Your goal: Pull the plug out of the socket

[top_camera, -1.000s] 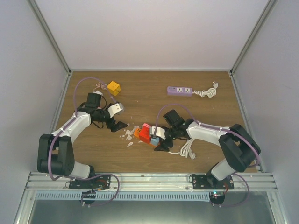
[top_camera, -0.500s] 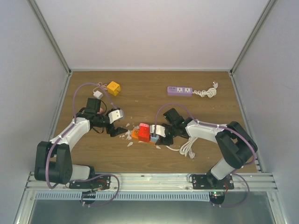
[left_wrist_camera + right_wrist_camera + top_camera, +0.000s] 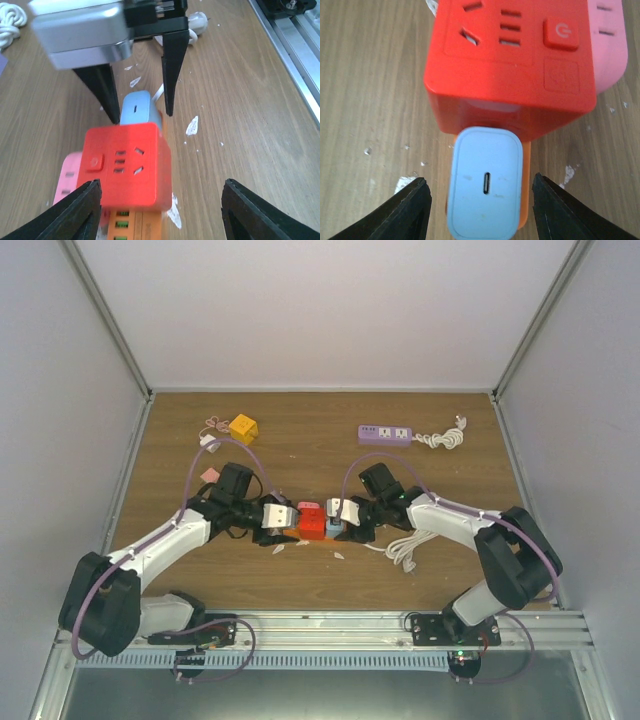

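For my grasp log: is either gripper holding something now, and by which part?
Nothing yet. Right gripper open astride the blue plug; left gripper open around the red socket.

On the brown wooden table (image 3: 450, 470) we find the red plastic cube socket (image 3: 311, 521) near the middle. The left gripper (image 3: 161, 182) straddles it from the left; the right gripper (image 3: 480, 177) straddles the pale blue plug block (image 3: 485, 195) seated on the orange block beside it.

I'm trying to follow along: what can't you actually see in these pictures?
- Prongs of the blue plug: right wrist view, hidden underneath it.
- The plug from above: top view, too small, crowded by the right gripper.
- Orange block: left wrist view, mostly under the cube, cut by the bottom edge.
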`<control>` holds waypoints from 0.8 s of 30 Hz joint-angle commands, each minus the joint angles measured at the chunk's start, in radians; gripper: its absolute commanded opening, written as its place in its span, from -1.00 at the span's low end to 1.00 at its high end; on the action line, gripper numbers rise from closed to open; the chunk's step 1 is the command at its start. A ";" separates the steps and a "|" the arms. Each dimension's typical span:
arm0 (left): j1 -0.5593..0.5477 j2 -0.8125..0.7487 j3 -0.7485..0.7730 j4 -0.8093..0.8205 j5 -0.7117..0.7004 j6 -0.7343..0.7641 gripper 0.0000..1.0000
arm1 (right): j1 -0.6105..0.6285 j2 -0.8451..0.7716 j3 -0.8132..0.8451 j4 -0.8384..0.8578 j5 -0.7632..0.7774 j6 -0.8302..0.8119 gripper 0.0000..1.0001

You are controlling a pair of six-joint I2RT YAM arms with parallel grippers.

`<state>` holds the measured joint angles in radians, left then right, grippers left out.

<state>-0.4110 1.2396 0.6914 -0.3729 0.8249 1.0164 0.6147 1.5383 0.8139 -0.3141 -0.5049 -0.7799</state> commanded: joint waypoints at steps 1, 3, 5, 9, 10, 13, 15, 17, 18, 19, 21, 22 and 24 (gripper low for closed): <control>-0.092 0.029 -0.024 0.142 -0.062 -0.026 0.30 | -0.003 -0.003 0.029 0.000 -0.105 0.025 0.07; -0.120 0.036 -0.042 0.199 -0.106 -0.042 0.29 | -0.003 0.003 0.030 0.000 -0.113 0.027 0.03; -0.132 0.044 -0.053 0.244 -0.131 -0.056 0.28 | -0.003 0.009 0.025 0.003 -0.113 0.025 0.00; -0.146 0.063 -0.059 0.306 -0.154 -0.083 0.27 | -0.002 0.020 0.023 0.012 -0.110 0.029 -0.09; -0.150 0.068 -0.060 0.321 -0.162 -0.088 0.27 | -0.003 0.023 0.022 0.019 -0.110 0.034 -0.10; -0.165 0.086 -0.060 0.329 -0.182 -0.078 0.25 | -0.001 0.033 0.027 0.029 -0.114 0.046 -0.15; -0.175 0.090 -0.068 0.329 -0.199 -0.059 0.23 | -0.001 0.036 0.025 0.036 -0.115 0.049 -0.18; -0.179 0.090 -0.076 0.330 -0.208 -0.050 0.19 | 0.000 0.038 0.021 0.043 -0.115 0.051 -0.20; -0.180 0.091 -0.076 0.332 -0.208 -0.052 0.18 | -0.001 0.039 0.018 0.043 -0.116 0.053 -0.21; -0.181 0.093 -0.077 0.331 -0.204 -0.054 0.17 | -0.001 0.042 0.018 0.047 -0.116 0.054 -0.23; -0.184 0.099 -0.079 0.330 -0.202 -0.053 0.14 | 0.000 0.044 0.015 0.053 -0.116 0.057 -0.27; -0.186 0.106 -0.082 0.330 -0.205 -0.051 0.12 | 0.000 0.045 0.015 0.054 -0.116 0.059 -0.30; -0.189 0.123 -0.084 0.327 -0.223 -0.045 0.07 | 0.003 0.042 0.016 0.057 -0.116 0.060 -0.35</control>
<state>-0.5846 1.3327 0.6228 -0.0940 0.6239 0.9546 0.6151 1.5711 0.8215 -0.2810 -0.5961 -0.7277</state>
